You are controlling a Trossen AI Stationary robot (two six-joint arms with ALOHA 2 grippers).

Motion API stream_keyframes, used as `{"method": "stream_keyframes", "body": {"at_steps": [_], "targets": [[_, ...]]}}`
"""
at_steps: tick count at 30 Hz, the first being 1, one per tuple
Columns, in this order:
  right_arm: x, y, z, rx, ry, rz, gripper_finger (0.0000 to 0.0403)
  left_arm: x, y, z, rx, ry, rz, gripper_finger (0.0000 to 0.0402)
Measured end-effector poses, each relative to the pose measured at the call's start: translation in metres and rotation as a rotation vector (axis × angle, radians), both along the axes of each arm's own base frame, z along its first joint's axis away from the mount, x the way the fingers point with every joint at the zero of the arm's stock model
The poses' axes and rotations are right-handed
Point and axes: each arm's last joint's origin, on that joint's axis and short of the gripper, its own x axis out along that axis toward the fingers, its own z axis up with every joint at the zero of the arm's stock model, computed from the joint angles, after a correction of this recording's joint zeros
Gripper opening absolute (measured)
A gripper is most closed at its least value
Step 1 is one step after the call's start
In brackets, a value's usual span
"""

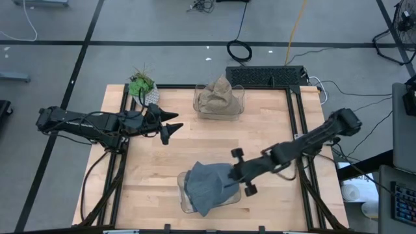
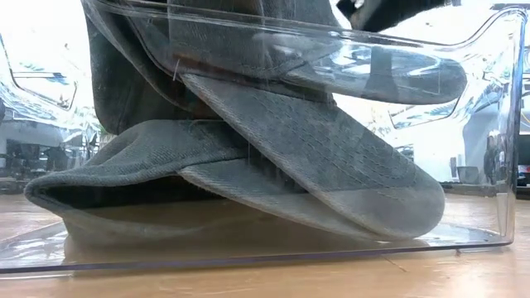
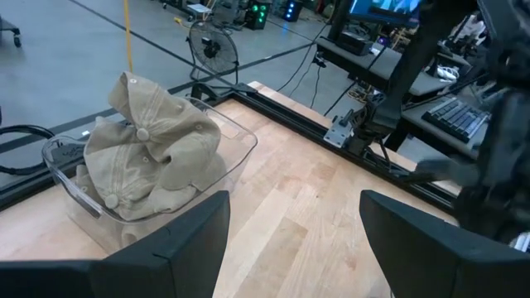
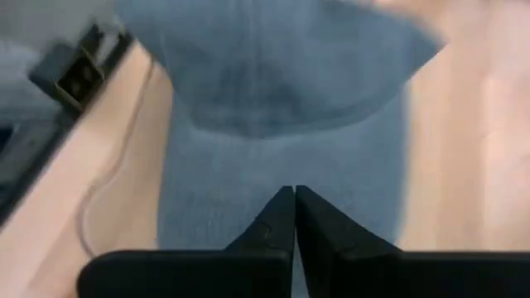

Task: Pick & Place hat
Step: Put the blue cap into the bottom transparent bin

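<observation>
A blue-grey hat (image 1: 205,185) lies on top in a clear bin (image 1: 184,203) near the table's front edge. In the low view the hat (image 2: 273,141) rests on another grey hat beneath it, and its cloth rises past the bin's rim. My right gripper (image 1: 229,177) reaches in from the table's right and is shut, its tips (image 4: 294,194) over the hat's right side (image 4: 281,108). My left gripper (image 1: 174,128) waits open at the table's left and holds nothing. It faces a far bin of tan hats (image 3: 145,153). My right gripper's shut fingertips (image 4: 281,217) stand right at the blue-grey hat's cloth (image 4: 240,190), slanting down from the table's right. No cloth shows between them. I cannot tell whether they touch the hat.
A second clear bin (image 1: 240,97) with tan hats stands at the table's far edge, middle. A small potted plant (image 1: 142,84) sits at the far left corner. Bare wood lies between the two bins. Black rails frame the table's sides.
</observation>
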Motion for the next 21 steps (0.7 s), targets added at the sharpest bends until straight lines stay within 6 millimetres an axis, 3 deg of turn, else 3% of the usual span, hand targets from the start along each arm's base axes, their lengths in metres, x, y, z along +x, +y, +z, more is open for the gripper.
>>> {"method": "stream_keyframes", "body": {"at_steps": [10,15,21], "targets": [[0.027,0.002,-0.059,-0.006,0.193,0.000,0.0000,0.000,0.000,0.000,0.000,0.000,0.000,0.0280],[0.026,0.002,-0.054,-0.004,0.171,-0.002,0.0000,-0.001,0.000,-0.002,0.002,0.022,0.000,0.0280],[0.018,-0.001,-0.022,0.063,0.052,-0.038,0.0000,-0.001,0.000,-0.005,0.008,0.051,0.011,0.0280]]}}
